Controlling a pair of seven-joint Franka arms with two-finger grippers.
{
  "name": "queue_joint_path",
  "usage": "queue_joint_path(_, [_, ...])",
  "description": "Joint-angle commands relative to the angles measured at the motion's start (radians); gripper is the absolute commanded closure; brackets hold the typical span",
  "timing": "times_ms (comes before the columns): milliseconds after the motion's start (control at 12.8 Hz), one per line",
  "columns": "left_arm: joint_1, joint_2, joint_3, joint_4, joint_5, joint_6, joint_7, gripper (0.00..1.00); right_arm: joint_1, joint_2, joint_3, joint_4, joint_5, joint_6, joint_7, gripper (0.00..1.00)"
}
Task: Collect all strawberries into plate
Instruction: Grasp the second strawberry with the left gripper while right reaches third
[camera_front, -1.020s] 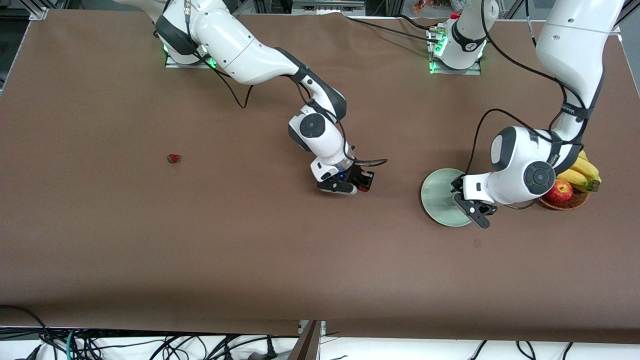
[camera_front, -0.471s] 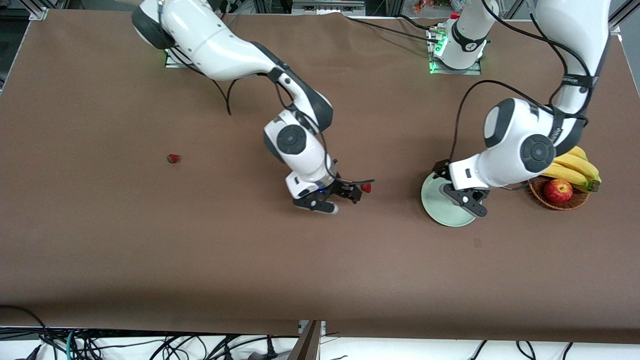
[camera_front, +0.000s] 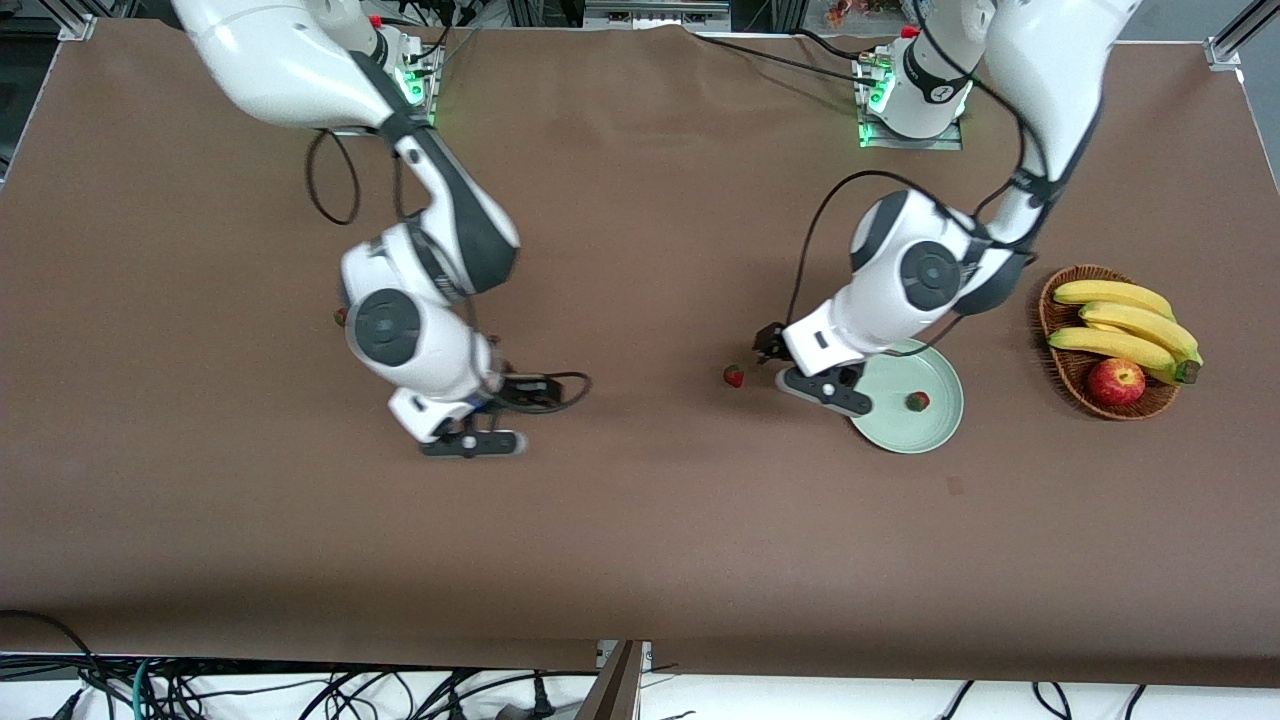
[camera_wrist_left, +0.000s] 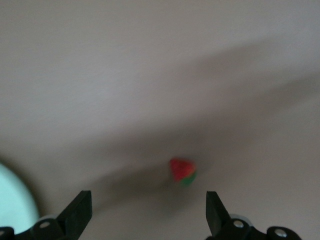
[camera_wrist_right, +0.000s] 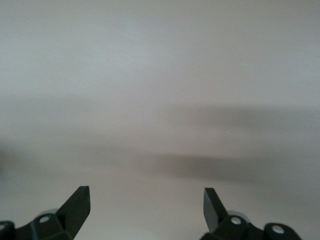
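One strawberry (camera_front: 734, 376) lies on the brown table beside the pale mint-green plate (camera_front: 900, 428). A second strawberry (camera_front: 917, 401) lies in the plate. A third strawberry (camera_front: 340, 317) barely shows past the right arm's wrist. My left gripper (camera_front: 776, 366) is open and empty, well above the table at the plate's edge, with its fingers toward the loose strawberry. In the left wrist view (camera_wrist_left: 147, 200) that strawberry (camera_wrist_left: 182, 171) lies just ahead of the open fingers and the plate's rim (camera_wrist_left: 12, 200) shows at the edge. My right gripper (camera_front: 498, 416) is open and empty over bare table, as the right wrist view (camera_wrist_right: 146, 197) shows.
A brown wicker basket (camera_front: 1062, 370) with bananas (camera_front: 1120, 320) and a red apple (camera_front: 1117, 381) stands at the left arm's end of the table, beside the plate. Black cables hang from both wrists.
The right gripper let go of a strawberry at mid-table and swung away toward the right arm's end. The left gripper moved off the plate toward that strawberry, uncovering the strawberry in the plate.
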Motion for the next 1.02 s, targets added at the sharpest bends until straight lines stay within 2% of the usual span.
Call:
queue_joint_path(0, [-0.031, 0.114, 0.006, 0.012, 0.003, 0.144, -0.008, 0.00, -0.063, -0.154, -0.062, -0.221, 0.000, -0.079, -0.182, 0.00])
queue_joint_path(157, [-0.055, 0.147, 0.009, 0.001, 0.003, 0.197, -0.025, 0.00, -0.076, -0.198, -0.156, -0.330, -0.004, -0.098, -0.289, 0.00])
queue_joint_path(314, [-0.069, 0.147, 0.010, -0.011, 0.003, 0.198, -0.053, 0.00, -0.117, -0.235, -0.178, -0.425, -0.007, -0.090, -0.325, 0.00])
queue_joint_path(471, [-0.069, 0.144, 0.010, -0.028, 0.003, 0.198, -0.051, 0.54, -0.139, -0.249, -0.192, -0.533, -0.011, -0.017, -0.325, 0.00])
queue_joint_path(627, [-0.066, 0.135, 0.010, -0.035, 0.003, 0.197, -0.050, 0.86, -0.152, -0.267, -0.195, -0.674, -0.011, 0.129, -0.327, 0.00])
queue_joint_path(784, [-0.053, 0.098, 0.010, -0.038, 0.004, 0.177, -0.047, 0.96, -0.154, -0.269, -0.202, -0.713, -0.014, 0.146, -0.337, 0.00])
queue_joint_path(941, [-0.030, 0.018, 0.013, -0.028, 0.004, 0.021, -0.044, 0.96, -0.159, -0.263, -0.221, -0.734, -0.017, 0.151, -0.365, 0.00])
